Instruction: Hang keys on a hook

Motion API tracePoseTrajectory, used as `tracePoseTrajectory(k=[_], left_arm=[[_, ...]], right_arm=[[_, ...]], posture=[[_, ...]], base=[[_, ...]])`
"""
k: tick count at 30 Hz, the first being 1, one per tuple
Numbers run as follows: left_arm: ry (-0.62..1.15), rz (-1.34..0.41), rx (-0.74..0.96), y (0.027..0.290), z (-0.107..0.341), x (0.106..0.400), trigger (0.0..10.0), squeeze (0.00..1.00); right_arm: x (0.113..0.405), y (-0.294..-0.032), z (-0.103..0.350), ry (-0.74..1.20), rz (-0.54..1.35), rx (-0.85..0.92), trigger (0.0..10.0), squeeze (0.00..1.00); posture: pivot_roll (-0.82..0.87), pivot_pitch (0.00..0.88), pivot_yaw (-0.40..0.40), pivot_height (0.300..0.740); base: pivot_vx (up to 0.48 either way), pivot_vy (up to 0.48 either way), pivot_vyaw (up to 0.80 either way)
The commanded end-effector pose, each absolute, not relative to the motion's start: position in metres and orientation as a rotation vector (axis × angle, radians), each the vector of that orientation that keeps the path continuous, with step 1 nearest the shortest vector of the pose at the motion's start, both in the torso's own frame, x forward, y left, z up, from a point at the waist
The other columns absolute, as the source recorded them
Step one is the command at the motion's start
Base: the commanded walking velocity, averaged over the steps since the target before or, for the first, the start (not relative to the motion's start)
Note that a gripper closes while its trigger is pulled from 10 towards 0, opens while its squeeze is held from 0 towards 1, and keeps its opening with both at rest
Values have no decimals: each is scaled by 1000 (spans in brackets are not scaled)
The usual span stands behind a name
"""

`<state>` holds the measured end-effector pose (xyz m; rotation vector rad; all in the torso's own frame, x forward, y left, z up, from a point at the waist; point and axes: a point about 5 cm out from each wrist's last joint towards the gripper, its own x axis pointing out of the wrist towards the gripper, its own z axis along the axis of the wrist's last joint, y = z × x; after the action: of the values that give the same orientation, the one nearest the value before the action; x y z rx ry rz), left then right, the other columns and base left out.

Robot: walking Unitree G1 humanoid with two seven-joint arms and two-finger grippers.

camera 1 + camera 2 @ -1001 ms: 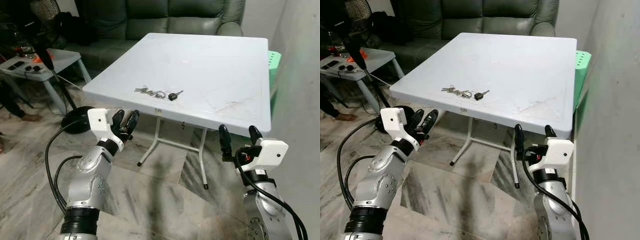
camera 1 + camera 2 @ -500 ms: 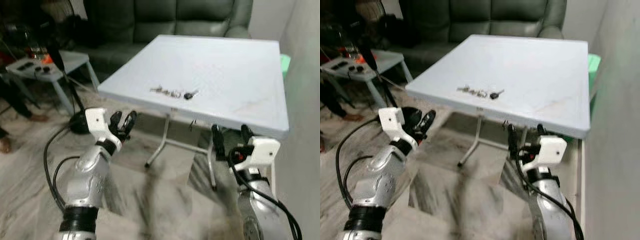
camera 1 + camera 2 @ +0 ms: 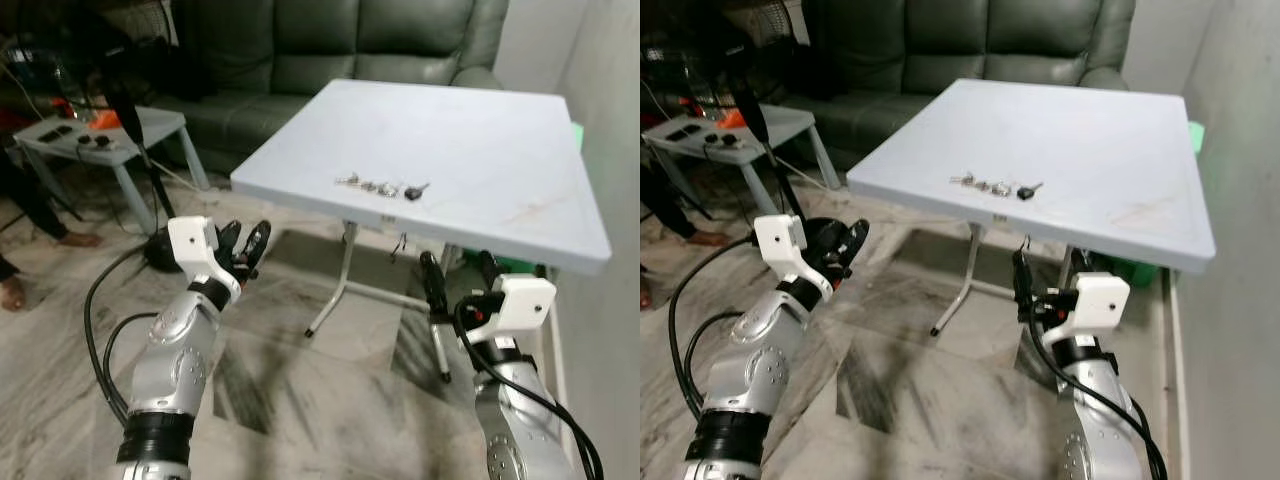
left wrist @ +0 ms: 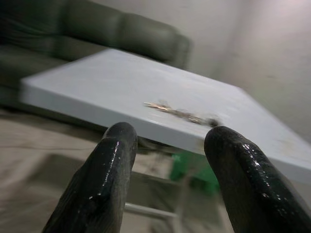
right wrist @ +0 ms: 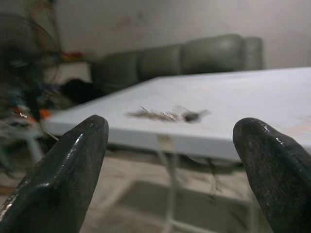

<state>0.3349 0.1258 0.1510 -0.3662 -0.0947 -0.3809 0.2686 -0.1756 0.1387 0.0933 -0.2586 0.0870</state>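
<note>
Keys (image 3: 382, 187) lie untouched in a short row near the front edge of the white folding table (image 3: 500, 150), with the black-headed key at the right end of the bunch. Nothing of the task looks done yet: the bunch has not been picked up, and no hook can be made out in these pictures, so the approach, the grasp, the carry and the hanging are all left.

Both arms are raised in front of the body, above the level of the tabletop and well short of it. The left gripper (image 3: 244, 246) hangs to the left of the table, over the marble floor (image 3: 330, 400); its 2 black fingers (image 4: 104, 179) stand a moderate gap apart with nothing between them, pointing toward the table edge and the bunch beyond. The right gripper (image 3: 456, 276) sits in front of the table's right half, its fingers (image 5: 68, 165) spread wide and empty, framing the bunch in its wrist view. A green sofa (image 3: 330, 40) stands behind the table.
</note>
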Motion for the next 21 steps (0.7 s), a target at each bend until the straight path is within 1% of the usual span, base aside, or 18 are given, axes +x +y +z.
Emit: tracePoseTrajectory(k=[1, 18, 21], left_arm=[[-105, -362, -347, 133, 154, 336, 10000, 0], [-105, -357, -351, 132, 154, 337, 10000, 0], [-96, -351, -349, 132, 152, 338, 10000, 0]], right_arm=[[270, -172, 143, -275, 99, 103, 10000, 0], [272, -172, 144, -270, 110, 98, 10000, 0], [272, -172, 144, -268, 110, 97, 10000, 0]], posture=[[-27, 26, 57, 740], [-26, 22, 48, 740], [-25, 23, 47, 740]], base=[[0, 472, 0], [0, 472, 0], [0, 0, 0]])
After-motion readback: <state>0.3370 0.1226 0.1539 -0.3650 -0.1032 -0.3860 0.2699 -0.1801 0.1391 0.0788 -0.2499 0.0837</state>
